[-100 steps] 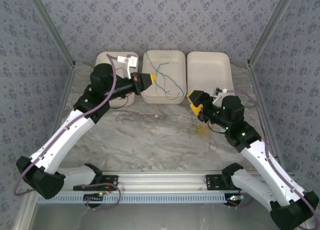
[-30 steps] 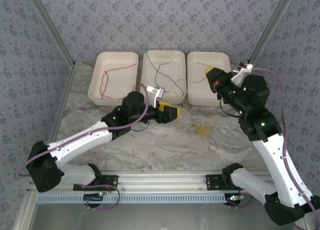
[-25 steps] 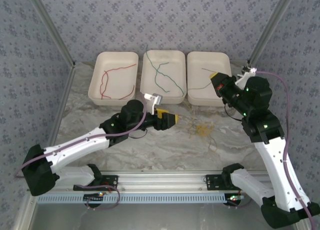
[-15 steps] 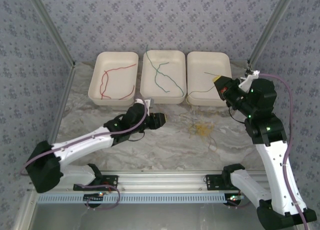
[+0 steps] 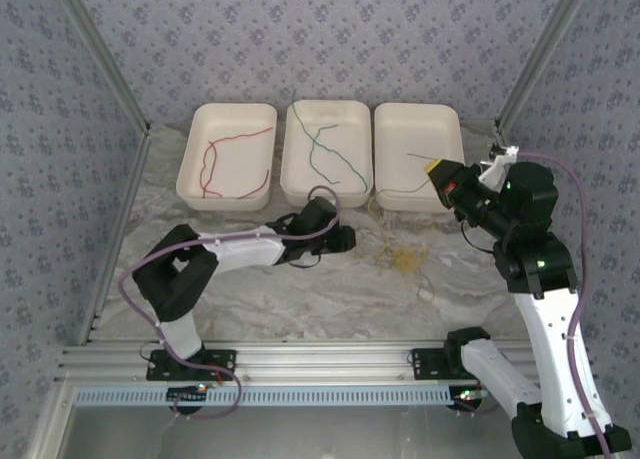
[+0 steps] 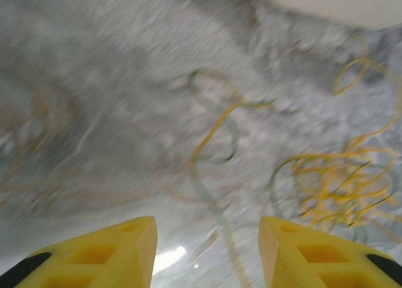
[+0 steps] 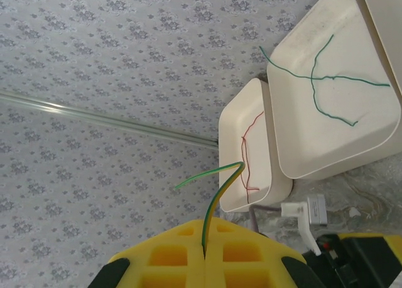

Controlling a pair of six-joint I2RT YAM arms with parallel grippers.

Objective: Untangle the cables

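Left claw (image 6: 207,250): fingers spread with nothing between them, low over the table (image 5: 250,299) and pointed at the tangle (image 5: 405,259).
Right claw (image 7: 205,253): pressed together, pinching a green-and-yellow wire (image 7: 221,178) that rises from between the fingertips. From above, it hangs over the near edge of the right tray (image 5: 415,129).
Tangle: a small yellow knot with some green in it, lying on the table just in front of the right tray and near the left claw.
Already sorted: a red wire (image 5: 240,137) lies in the left tray (image 5: 200,119), and green wires (image 5: 313,157) lie in the middle tray (image 5: 340,114).
Step in hand: most likely the left claw picks one wire from the knot while the right holds its own wire up.
Doing it well: go for the loose strand (image 6: 217,128) curling beside the knot, not the dense middle. Close on that one wire alone, then draw it away slowly and low so that the rest stays put.
Hedge: the left wrist view is blurred, so I cannot tell whether that strand is free of the knot.
Right side: bring the wire down inside the tray walls before letting go, or its springy end may hop over the rim.
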